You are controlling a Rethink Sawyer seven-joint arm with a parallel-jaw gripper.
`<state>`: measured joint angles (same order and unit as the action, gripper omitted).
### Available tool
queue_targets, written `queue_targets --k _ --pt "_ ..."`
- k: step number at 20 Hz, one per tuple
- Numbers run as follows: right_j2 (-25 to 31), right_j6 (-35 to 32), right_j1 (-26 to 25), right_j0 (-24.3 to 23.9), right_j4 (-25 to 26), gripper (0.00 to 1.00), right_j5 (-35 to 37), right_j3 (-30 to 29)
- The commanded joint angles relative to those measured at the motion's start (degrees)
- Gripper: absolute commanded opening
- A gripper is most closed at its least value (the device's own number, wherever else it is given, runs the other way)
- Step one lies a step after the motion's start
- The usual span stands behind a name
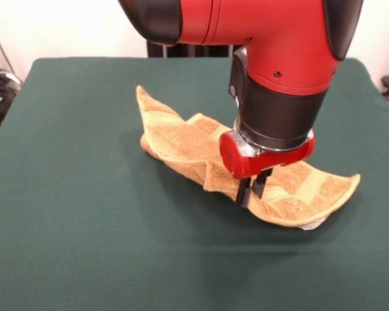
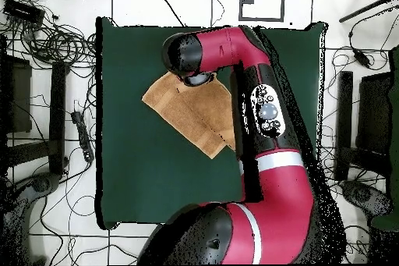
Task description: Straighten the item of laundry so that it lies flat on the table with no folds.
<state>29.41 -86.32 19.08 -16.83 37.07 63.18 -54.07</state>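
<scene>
Item: towel (image 1: 181, 146), soft, light, limp; lay folded mid-table (image 1: 71, 227). Gripper (image 1: 252, 188) appeared pinched closed on its upper layer. I judged the free edge the best hold.
</scene>
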Motion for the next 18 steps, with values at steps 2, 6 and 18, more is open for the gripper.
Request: queue_targets --k 2,6,18 --pt "6.44 22.15 -5.66 2.57 -0.35 0.00 5.57 4.52" --pt "6.56 23.45 -6.78 3.06 -1.00 0.00 6.55 6.59" --pt "5.71 23.93 -7.17 4.24 -2.21 0.00 6.89 9.03"
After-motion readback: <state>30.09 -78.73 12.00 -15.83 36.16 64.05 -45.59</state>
